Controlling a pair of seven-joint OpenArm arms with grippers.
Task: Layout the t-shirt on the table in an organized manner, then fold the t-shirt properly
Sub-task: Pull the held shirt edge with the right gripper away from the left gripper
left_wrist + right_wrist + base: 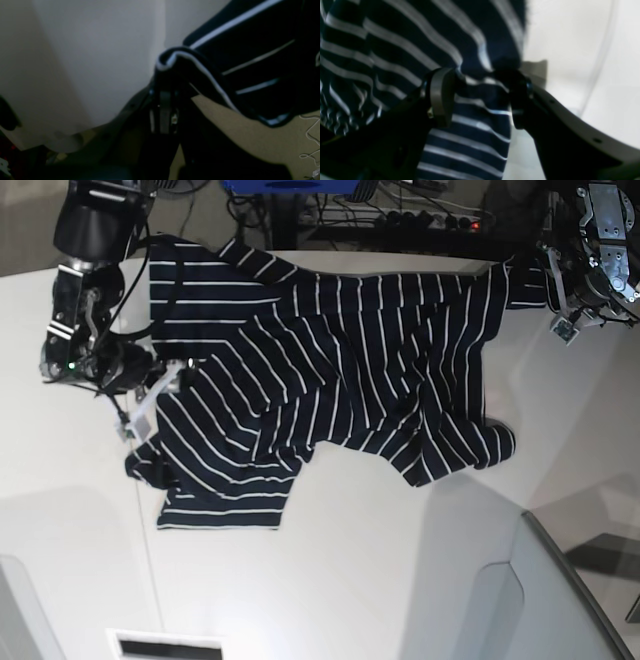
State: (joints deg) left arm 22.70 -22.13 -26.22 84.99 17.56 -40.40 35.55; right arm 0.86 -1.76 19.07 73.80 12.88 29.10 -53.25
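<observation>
Left gripper (163, 75) clamped tight, arm at far table corner; right gripper (480, 100) parted, arm low opposite.

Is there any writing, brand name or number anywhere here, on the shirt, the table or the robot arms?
None can be read.
The t-shirt shows only white stripes, no print.
The table is plain white.
Both wrist views are too blurred to show any lettering.

no readable text — anywhere
</observation>
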